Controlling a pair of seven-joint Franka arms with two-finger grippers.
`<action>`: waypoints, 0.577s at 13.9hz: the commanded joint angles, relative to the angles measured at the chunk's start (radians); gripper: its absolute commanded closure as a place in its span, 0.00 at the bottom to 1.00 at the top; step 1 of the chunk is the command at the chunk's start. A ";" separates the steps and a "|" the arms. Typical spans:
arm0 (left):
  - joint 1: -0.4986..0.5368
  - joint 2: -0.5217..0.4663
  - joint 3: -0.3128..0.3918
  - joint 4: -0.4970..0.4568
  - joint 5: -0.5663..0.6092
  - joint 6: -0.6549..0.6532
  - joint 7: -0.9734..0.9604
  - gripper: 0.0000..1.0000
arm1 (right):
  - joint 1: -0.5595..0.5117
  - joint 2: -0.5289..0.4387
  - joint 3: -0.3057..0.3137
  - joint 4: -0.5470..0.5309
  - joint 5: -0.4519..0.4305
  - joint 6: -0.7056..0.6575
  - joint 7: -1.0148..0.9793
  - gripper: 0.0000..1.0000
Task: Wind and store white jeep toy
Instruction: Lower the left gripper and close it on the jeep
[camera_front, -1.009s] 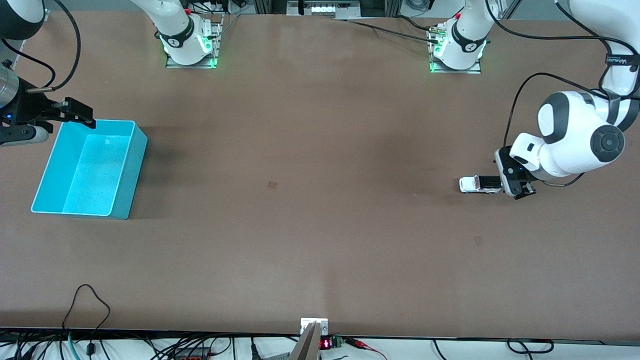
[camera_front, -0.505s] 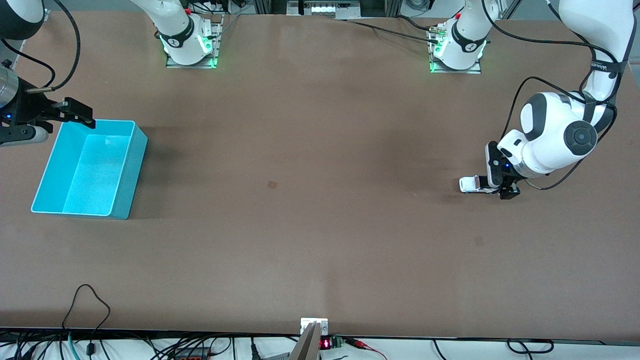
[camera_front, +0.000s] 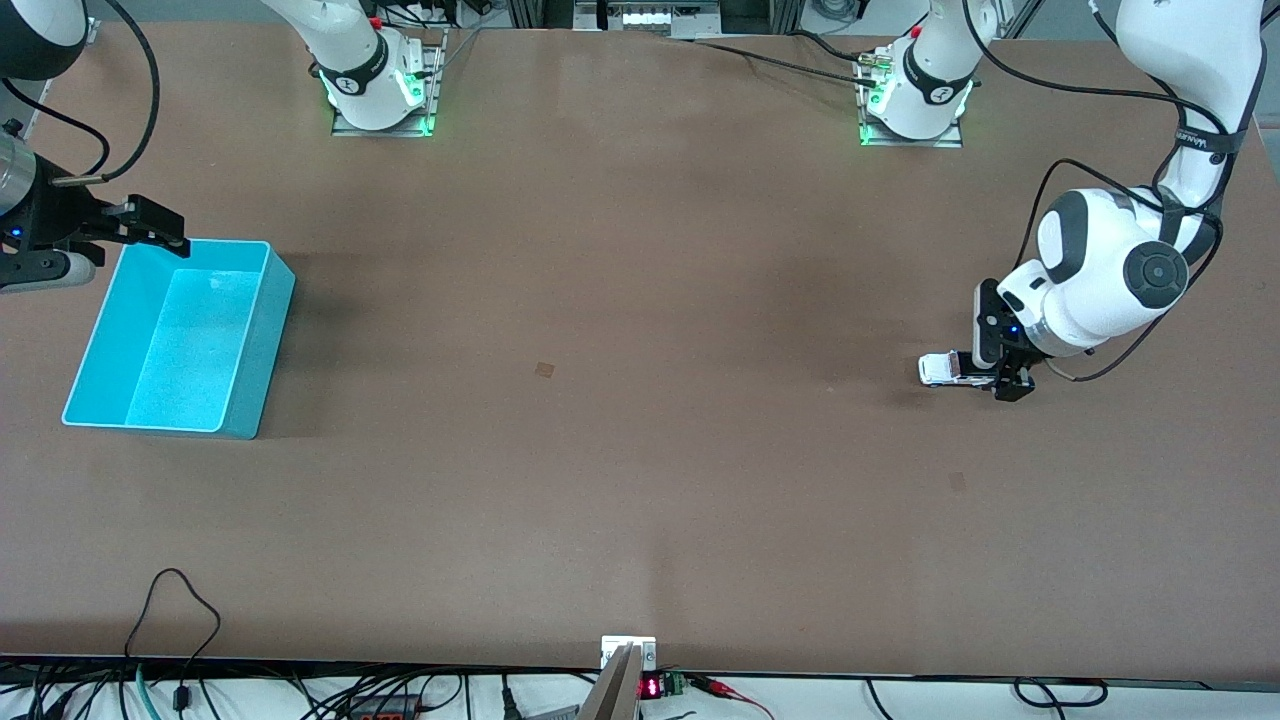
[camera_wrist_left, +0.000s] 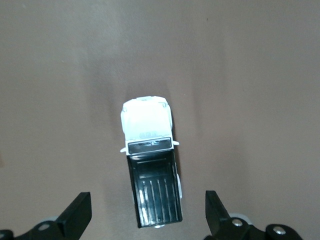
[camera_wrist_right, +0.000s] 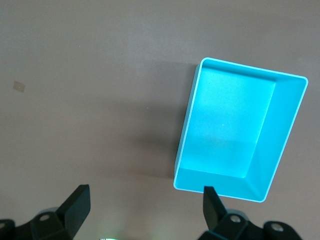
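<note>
Moved since earlier: left arm swung in and dropped lower over the jeep; the gripper now covers its black rear, only the white hood shows in front view.
Left gripper (camera_front: 1003, 372): low over the jeep's rear, jaws released and spread wide, one finger on each side of the toy, not touching it in the left wrist view.
White jeep toy (camera_wrist_left: 151, 161): on the desk (camera_front: 640, 450) toward the left arm's end, on its wheels, same spot as before.
Right gripper (camera_front: 150, 225): unchanged, waits over the cyan bin's edge, jaws released, holding nothing.
Cyan bin (camera_front: 240, 395): toward the right arm's end, not shifted, well apart from the jeep.
</note>
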 joint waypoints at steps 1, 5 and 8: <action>0.016 -0.002 -0.008 -0.021 0.013 0.025 0.014 0.00 | -0.005 -0.003 0.000 0.009 0.019 -0.017 0.012 0.00; 0.016 0.026 -0.008 -0.029 0.005 0.043 0.011 0.00 | -0.005 -0.003 0.000 0.009 0.019 -0.015 0.012 0.00; 0.016 0.038 -0.008 -0.029 0.003 0.054 0.011 0.00 | -0.005 -0.003 0.000 0.009 0.020 -0.017 0.012 0.00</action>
